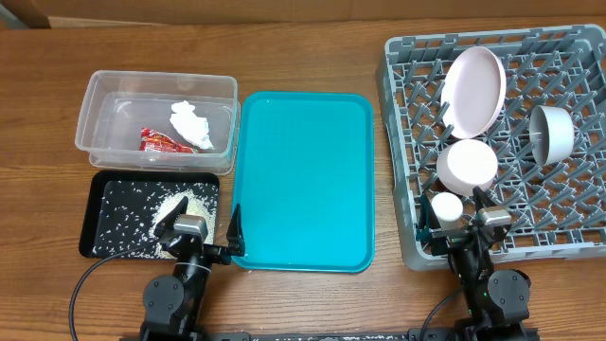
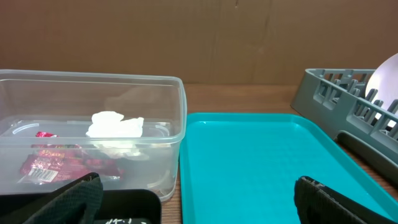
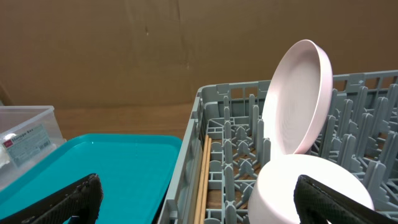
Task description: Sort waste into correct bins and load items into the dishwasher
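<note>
The clear tub point(image 1: 112, 102) holds the red wrapper point(image 1: 161, 142) and the white tissue wad point(image 1: 193, 124); both also show in the left wrist view, wrapper point(image 2: 53, 164) and tissue point(image 2: 115, 125). Rice point(image 1: 173, 204) lies in the black tray point(image 1: 88, 220). The grey rack point(image 1: 399, 142) holds the plate point(image 1: 475, 90), a grey-blue bowl point(image 1: 552, 133), one white bowl point(image 1: 467, 164), the cup point(image 1: 447, 206) and chopsticks point(image 3: 202, 180) along its left wall. My left gripper point(image 1: 199, 230) is open and empty near the black tray. My right gripper point(image 1: 463, 227) is open and empty at the rack's front edge.
A large teal tray point(image 1: 303, 180) lies between the bins and the rack, with nothing on it. A brown cardboard wall point(image 2: 186, 37) stands behind the table. Only one white bowl shows.
</note>
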You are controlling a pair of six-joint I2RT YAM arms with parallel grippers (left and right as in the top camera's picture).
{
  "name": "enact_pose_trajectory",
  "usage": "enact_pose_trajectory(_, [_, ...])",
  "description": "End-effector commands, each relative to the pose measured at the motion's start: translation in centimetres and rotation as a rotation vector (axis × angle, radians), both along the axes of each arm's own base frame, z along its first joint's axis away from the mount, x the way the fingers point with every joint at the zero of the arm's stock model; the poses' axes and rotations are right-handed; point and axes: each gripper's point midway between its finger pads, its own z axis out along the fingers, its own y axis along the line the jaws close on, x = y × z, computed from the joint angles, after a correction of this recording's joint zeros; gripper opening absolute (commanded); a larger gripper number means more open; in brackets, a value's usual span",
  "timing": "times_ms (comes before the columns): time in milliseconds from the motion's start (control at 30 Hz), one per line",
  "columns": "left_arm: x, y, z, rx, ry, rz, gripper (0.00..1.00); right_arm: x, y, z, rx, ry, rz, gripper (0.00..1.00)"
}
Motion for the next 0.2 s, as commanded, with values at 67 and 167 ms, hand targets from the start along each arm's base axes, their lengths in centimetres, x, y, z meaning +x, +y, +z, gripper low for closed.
enact_pose_trajectory(67, [-0.04, -0.07, 0.02, 0.009, -0.007, -0.008, 1.00, 0.01, -0.10, -0.07, 0.005, -0.008, -0.003, 1.00])
enact_pose_trajectory(167, [-0.04, -0.07, 0.02, 0.009, -0.007, -0.008, 1.00, 0.01, -0.10, -0.07, 0.005, -0.008, -0.003, 1.00])
